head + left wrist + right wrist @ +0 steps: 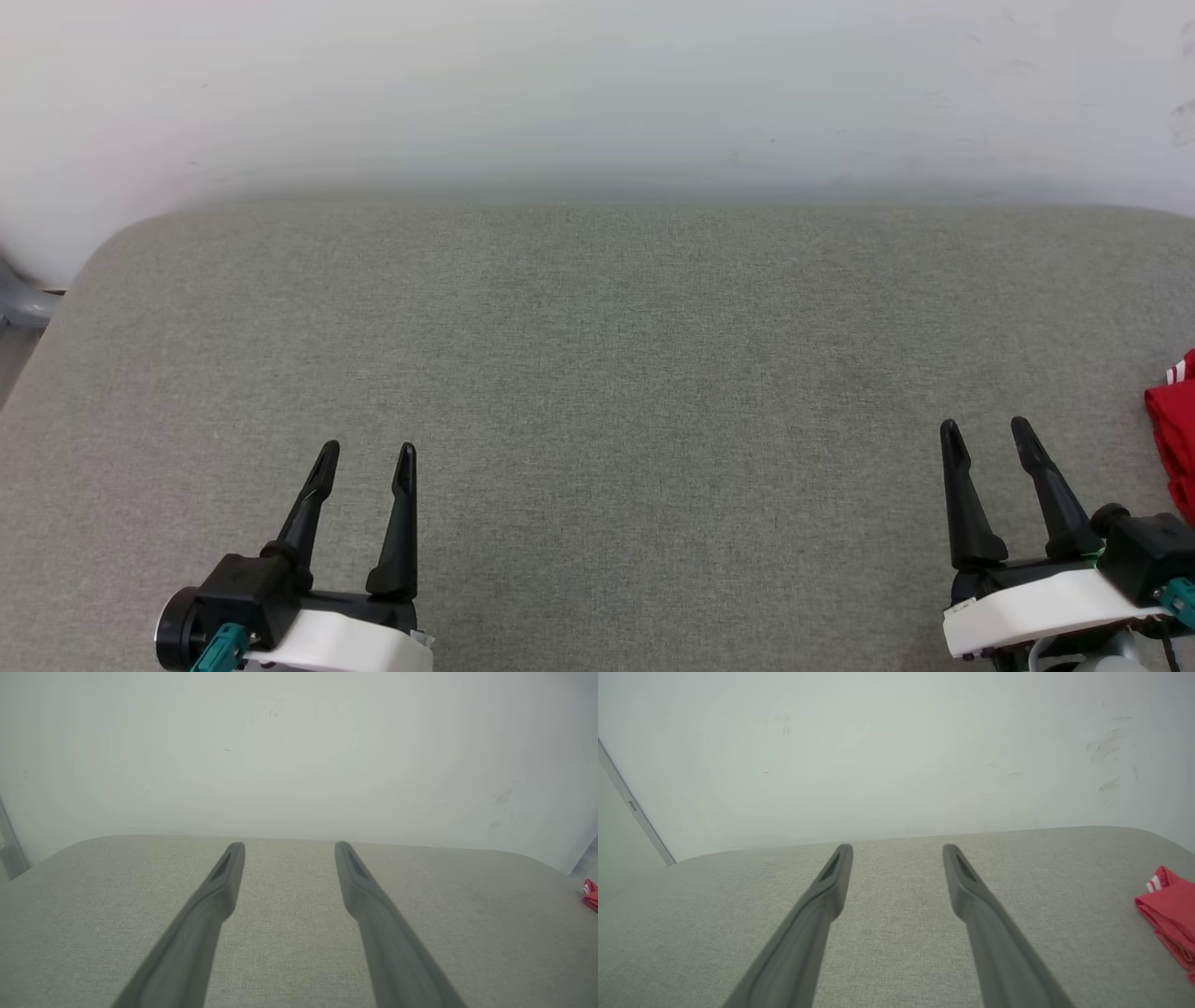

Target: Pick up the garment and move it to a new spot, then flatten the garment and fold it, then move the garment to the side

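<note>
Left gripper (367, 450): mine, held over the near left part of the grey padded table (597, 355). Its two long dark fingers are spread wide apart, and grey fabric shows between them.
Table middle: flat grey woven fabric with rounded far corners. It runs back to a white wall (597, 93) just behind the table's far edge.
Right gripper (985, 427): mine, held over the table's near right part, fingers likewise spread wide apart above the fabric.
Garment (1174, 439): a folded red stack with a strip of red-and-white trim. It lies on the table's right edge, near my right fingers but not touching them, partly cut off from sight.
</note>
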